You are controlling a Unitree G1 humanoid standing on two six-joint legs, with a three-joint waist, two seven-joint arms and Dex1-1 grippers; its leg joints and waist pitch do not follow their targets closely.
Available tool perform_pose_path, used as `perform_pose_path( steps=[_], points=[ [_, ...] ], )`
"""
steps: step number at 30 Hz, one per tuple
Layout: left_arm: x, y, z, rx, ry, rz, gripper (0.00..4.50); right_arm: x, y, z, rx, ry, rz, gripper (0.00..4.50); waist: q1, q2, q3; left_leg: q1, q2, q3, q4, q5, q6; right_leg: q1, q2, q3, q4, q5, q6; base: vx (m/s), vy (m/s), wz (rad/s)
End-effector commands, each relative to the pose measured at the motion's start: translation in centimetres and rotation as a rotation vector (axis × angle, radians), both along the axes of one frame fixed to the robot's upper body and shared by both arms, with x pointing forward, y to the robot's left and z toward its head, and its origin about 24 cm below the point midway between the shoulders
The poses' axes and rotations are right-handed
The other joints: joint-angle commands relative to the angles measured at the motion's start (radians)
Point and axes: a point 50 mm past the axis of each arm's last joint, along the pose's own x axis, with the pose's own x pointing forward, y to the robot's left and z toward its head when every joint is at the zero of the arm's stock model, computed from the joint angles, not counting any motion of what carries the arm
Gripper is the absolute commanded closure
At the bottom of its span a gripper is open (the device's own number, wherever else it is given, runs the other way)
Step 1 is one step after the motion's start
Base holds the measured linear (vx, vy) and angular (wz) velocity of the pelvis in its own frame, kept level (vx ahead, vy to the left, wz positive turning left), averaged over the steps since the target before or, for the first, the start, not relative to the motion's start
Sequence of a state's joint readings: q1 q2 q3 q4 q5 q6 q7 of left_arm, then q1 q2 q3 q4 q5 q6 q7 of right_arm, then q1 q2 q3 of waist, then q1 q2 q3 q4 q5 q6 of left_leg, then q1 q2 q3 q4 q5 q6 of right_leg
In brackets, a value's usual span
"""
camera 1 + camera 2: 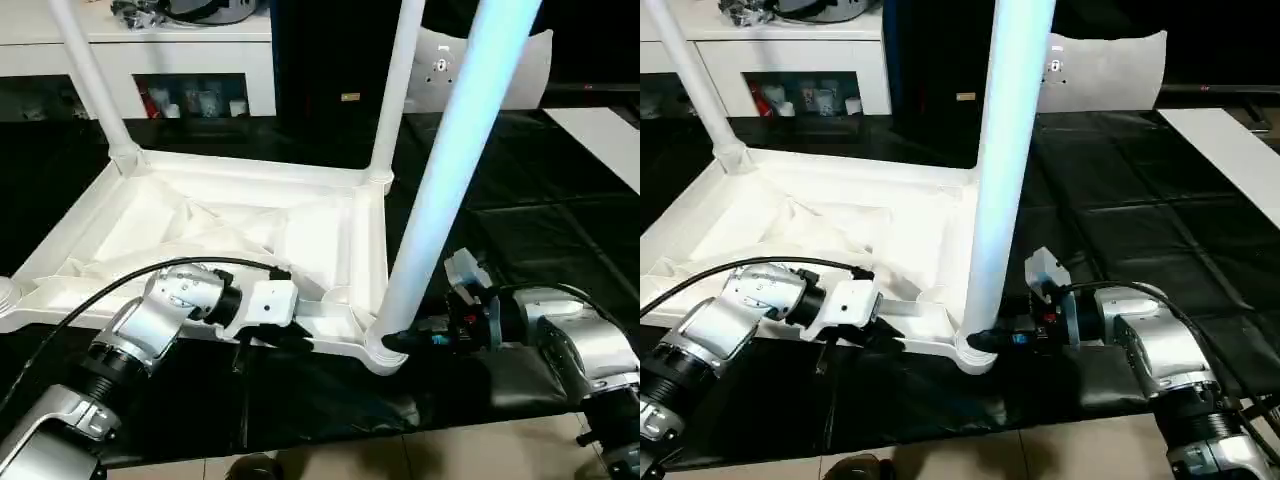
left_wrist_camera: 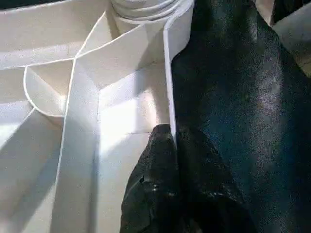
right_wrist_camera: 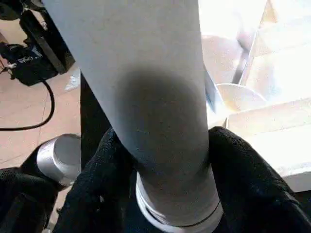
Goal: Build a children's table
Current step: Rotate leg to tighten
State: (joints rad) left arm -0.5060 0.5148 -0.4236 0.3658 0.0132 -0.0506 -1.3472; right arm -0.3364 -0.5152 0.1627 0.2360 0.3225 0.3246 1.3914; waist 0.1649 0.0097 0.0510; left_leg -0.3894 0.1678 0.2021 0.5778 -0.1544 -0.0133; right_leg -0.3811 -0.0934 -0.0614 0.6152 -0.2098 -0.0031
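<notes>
While the children's table (image 1: 250, 225) lies upside down on the black worktop (image 1: 540, 230), its diagonally ribbed underside faces up and three legs stand in corner sockets; two far legs (image 1: 95, 85) rise out of the top of the head views, one at the far left corner and one at the far right corner (image 1: 395, 90); the near leg (image 1: 450, 170) stands in the near right corner socket (image 1: 380, 350), leaning slightly and looking bluish in the light. The left gripper (image 2: 172, 145) reaches in from the left over the near edge of the tabletop; its two black fingers (image 2: 155, 189) are pressed together on the thin upright rim (image 2: 170, 77) of the top, one finger inside the rim and one outside, just beside the near right socket. The right gripper (image 3: 163, 170) comes in level from the right at the base of the near leg; its black fingers (image 3: 243, 179) sit one on each side of the leg just above the socket collar, touching it on both sides, so it is clamped around the leg. Beyond the worktop stands a white cabinet (image 1: 190, 60) with small items behind its glass, and a white board (image 1: 600, 140) lies at the far right; tan floor (image 1: 450, 455) shows along the near edge.
</notes>
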Motion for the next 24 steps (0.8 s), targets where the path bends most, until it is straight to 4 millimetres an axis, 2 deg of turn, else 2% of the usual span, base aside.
perform_pose_path(
  steps=[1,2,3,4,5,6,7,9,10,11,12,13,14,15,16,17,18,21,22,24],
  points=[
    [-0.5,-1.1,-0.2,-0.036,0.042,0.017,4.50,-0.2,1.8,0.0,0.058,-0.006,-0.020,2.44,-0.006,0.001,-0.062,0.033,0.076,-0.034,-0.074,-0.307,-0.021,0.022,-0.075,0.046,-0.071,-0.194,-0.228,0.000,0.000,0.00],
    [-0.7,-1.6,-0.2,-0.071,0.053,0.056,4.50,0.2,2.5,-0.4,0.046,-0.022,-0.106,2.44,-0.009,0.001,-0.060,0.034,0.076,-0.035,-0.077,-0.318,-0.027,0.019,-0.074,0.046,-0.073,-0.211,-0.225,0.000,0.000,0.00],
    [-0.7,-1.6,-0.2,-0.071,0.053,0.056,4.50,0.2,2.5,-0.4,0.046,-0.022,-0.106,2.44,-0.014,-0.001,-0.058,0.031,0.074,-0.036,-0.078,-0.329,-0.033,0.021,-0.075,0.046,-0.074,-0.229,-0.220,0.000,0.000,0.00],
    [-0.5,-2.3,-0.2,-0.105,0.037,0.131,4.50,0.8,3.3,-0.9,0.016,-0.048,-0.219,2.45,-0.022,0.002,-0.057,0.035,0.072,-0.039,-0.080,-0.358,-0.046,0.018,-0.077,0.047,-0.079,-0.284,-0.209,0.000,0.000,0.00],
    [-0.5,-2.3,-0.2,-0.105,0.037,0.131,4.50,0.8,3.3,-0.9,0.016,-0.048,-0.219,2.46,-0.034,-0.001,-0.052,0.034,0.069,-0.043,-0.082,-0.385,-0.058,0.019,-0.079,0.046,-0.087,-0.351,-0.191,0.000,0.000,0.00],
    [-0.4,-3.2,-0.2,-0.140,0.031,0.211,4.50,1.5,4.3,-1.2,0.005,-0.055,-0.332,2.47,-0.035,0.004,-0.053,0.035,0.070,-0.046,-0.083,-0.395,-0.068,0.018,-0.080,0.046,-0.087,-0.376,-0.182,0.000,0.000,0.00],
    [-0.4,-3.2,-0.2,-0.140,0.031,0.211,4.50,1.5,4.3,-1.2,0.005,-0.055,-0.332,2.49,-0.049,0.001,-0.051,0.033,0.070,-0.048,-0.087,-0.409,-0.078,0.018,-0.078,0.046,-0.089,-0.393,-0.173,0.000,0.000,0.00],
    [-0.2,-4.8,-0.2,-0.179,0.033,0.311,4.50,2.8,5.8,-1.6,-0.003,-0.003,-0.514,2.52,-0.062,0.006,-0.052,0.035,0.068,-0.050,-0.088,-0.428,-0.086,0.015,-0.075,0.046,-0.091,-0.402,-0.163,0.000,0.000,0.00],
    [-0.2,-5.0,-0.2,-0.185,0.033,0.327,4.50,3.1,6.1,-1.7,-0.009,0.010,-0.548,2.53,-0.072,0.010,-0.052,0.035,0.066,-0.052,-0.087,-0.441,-0.093,0.013,-0.073,0.044,-0.092,-0.405,-0.164,0.000,0.000,0.00],
    [-0.1,-5.1,-0.2,-0.187,0.033,0.334,4.50,3.2,6.3,-1.8,-0.013,0.016,-0.564,2.53,-0.080,0.007,-0.053,0.035,0.064,-0.053,-0.087,-0.447,-0.093,0.015,-0.072,0.043,-0.095,-0.408,-0.157,0.000,0.000,0.00],
    [0.3,-6.0,-0.2,-0.194,0.017,0.406,4.50,4.3,6.6,-2.3,-0.079,0.031,-0.707,2.53,-0.080,0.011,-0.053,0.035,0.064,-0.053,-0.087,-0.442,-0.095,0.014,-0.073,0.044,-0.095,-0.402,-0.154,0.000,0.000,0.00],
    [0.5,-6.5,-0.1,-0.197,0.009,0.435,4.50,4.5,6.9,-2.5,-0.082,0.031,-0.732,2.53,-0.091,0.013,-0.050,0.034,0.062,-0.052,-0.088,-0.450,-0.101,0.010,-0.068,0.044,-0.095,-0.395,-0.157,0.000,0.000,0.00],
    [0.7,-6.9,-0.1,-0.199,0.001,0.468,4.50,4.8,7.2,-2.5,-0.083,0.018,-0.741,2.53,-0.095,0.011,-0.051,0.040,0.061,-0.052,-0.085,-0.470,-0.105,0.007,-0.070,0.044,-0.101,-0.414,-0.152,0.000,0.000,0.00],
    [0.8,-7.2,0.0,-0.195,-0.004,0.486,4.50,4.8,7.5,-2.4,-0.072,0.000,-0.730,2.19,-0.095,0.009,-0.052,0.044,0.060,-0.051,-0.082,-0.473,-0.101,0.006,-0.072,0.044,-0.105,-0.422,-0.148,0.000,0.000,0.00],
    [0.9,-7.3,0.0,-0.187,-0.016,0.497,4.50,4.9,7.7,-2.4,-0.068,-0.015,-0.729,2.19,-0.094,0.009,-0.051,0.046,0.061,-0.049,-0.079,-0.471,-0.088,0.004,-0.073,0.047,-0.110,-0.417,-0.144,0.000,0.000,0.00],
    [1.0,-7.2,0.0,-0.172,-0.029,0.508,4.50,5.0,7.8,-2.1,-0.038,-0.033,-0.740,1.85,-0.094,0.009,-0.052,0.042,0.060,-0.048,-0.080,-0.457,-0.075,0.007,-0.070,0.047,-0.109,-0.401,-0.141,0.000,0.000,0.00],
    [1.0,-6.9,-0.1,-0.163,-0.034,0.507,4.50,5.0,7.8,-1.8,-0.012,-0.035,-0.737,1.82,-0.094,0.005,-0.053,0.039,0.060,-0.048,-0.081,-0.446,-0.068,0.009,-0.069,0.047,-0.108,-0.391,-0.140,0.000,0.000,0.00],
    [1.1,-6.4,-0.2,-0.146,-0.045,0.510,4.50,4.9,7.6,-1.5,0.018,-0.046,-0.735,1.72,-0.090,0.011,-0.059,0.036,0.062,-0.044,-0.081,-0.398,-0.050,0.011,-0.063,0.048,-0.099,-0.301,-0.152,0.000,0.000,0.00],
    [1.3,-5.6,-0.2,-0.124,-0.068,0.508,4.50,4.7,7.1,-1.2,0.021,-0.084,-0.716,1.45,-0.088,0.010,-0.059,0.034,0.062,-0.043,-0.082,-0.387,-0.047,0.013,-0.063,0.048,-0.096,-0.275,-0.159,0.000,0.000,0.00],
    [1.5,-4.8,-0.2,-0.104,-0.087,0.504,4.50,4.4,6.3,-1.1,0.015,-0.118,-0.676,1.34,-0.082,0.010,-0.062,0.029,0.062,-0.042,-0.080,-0.361,-0.036,0.020,-0.063,0.047,-0.093,-0.239,-0.157,0.000,0.000,0.00]
  ],
)
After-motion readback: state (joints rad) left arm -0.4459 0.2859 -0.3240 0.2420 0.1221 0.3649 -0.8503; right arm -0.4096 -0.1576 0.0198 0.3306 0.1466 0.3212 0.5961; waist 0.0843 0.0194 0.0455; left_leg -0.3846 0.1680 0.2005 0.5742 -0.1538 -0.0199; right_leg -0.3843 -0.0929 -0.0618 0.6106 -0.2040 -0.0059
